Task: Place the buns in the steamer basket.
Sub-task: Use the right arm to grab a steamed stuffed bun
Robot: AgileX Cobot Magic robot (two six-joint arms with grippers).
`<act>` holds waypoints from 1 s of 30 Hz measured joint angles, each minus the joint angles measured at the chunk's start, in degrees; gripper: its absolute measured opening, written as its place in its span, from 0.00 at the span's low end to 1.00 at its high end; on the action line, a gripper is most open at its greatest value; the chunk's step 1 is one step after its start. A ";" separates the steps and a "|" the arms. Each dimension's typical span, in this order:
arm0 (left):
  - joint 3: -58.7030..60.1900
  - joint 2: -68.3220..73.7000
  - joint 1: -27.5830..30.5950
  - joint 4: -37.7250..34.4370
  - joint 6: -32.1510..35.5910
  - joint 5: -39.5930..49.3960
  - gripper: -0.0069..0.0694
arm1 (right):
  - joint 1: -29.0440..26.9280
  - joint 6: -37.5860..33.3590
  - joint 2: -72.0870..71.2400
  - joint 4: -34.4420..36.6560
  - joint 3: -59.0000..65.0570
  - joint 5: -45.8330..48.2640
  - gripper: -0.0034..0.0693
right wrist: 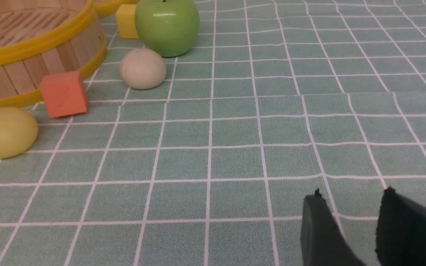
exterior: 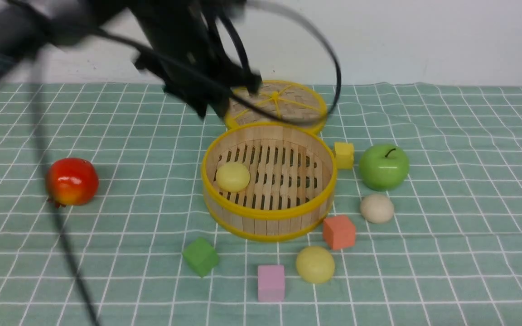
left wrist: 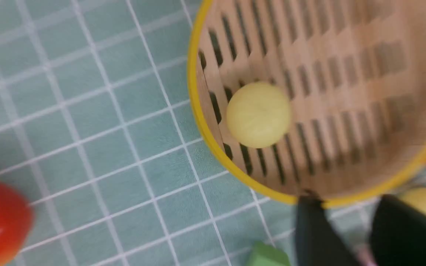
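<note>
Now the spread, empty left gripper [left wrist: 345,199] swings quickly through the air near the steamer basket [left wrist: 194,96].

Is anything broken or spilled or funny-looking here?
Nothing looks broken or spilled. One yellow bun sits inside the steamer basket; the second yellow bun and the off-white bun lie outside it on the cloth.

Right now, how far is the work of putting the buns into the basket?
Done: one yellow bun lies in the basket. In hand: nothing; the left gripper and the right gripper are both open and empty. Left: the second yellow bun, in front of the basket, and the white bun, beside the apple, lie on the cloth.
</note>
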 joint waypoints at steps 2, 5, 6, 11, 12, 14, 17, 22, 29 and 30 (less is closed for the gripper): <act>1.81 -7.49 0.00 0.18 -0.12 0.12 0.08 | 0.00 0.00 0.00 0.00 0.00 0.00 0.38; 8.16 -16.10 0.00 -0.35 -0.18 0.03 0.07 | 0.00 0.00 0.00 0.00 0.00 0.00 0.38; 10.26 -18.14 0.00 -0.77 -0.18 -0.52 0.07 | 0.00 0.00 0.00 0.00 0.00 0.00 0.38; 33.23 -35.48 0.00 -4.64 0.70 -12.28 0.07 | 0.00 0.00 0.00 0.00 0.00 0.00 0.38; 41.24 -39.83 0.00 -5.45 1.22 -17.76 0.07 | 0.00 0.00 0.00 0.00 0.00 0.00 0.38; 52.88 -47.50 0.00 -6.49 1.73 -26.95 0.07 | 0.00 0.00 0.00 0.00 0.00 0.00 0.38; 69.73 -56.66 0.00 -7.64 2.05 -38.74 0.07 | 0.00 0.00 0.00 0.00 0.00 0.00 0.38; 90.29 -69.50 0.00 -9.25 2.25 -56.87 0.07 | 0.00 -0.07 0.00 -0.47 0.00 -0.06 0.38; 104.21 -83.63 0.00 -12.91 -0.57 -67.94 0.07 | 0.00 3.90 0.00 -1.03 0.29 -2.18 0.38; 104.96 -84.86 0.00 -12.96 -0.57 -68.11 0.07 | 0.00 6.80 0.00 2.09 0.46 -3.30 0.38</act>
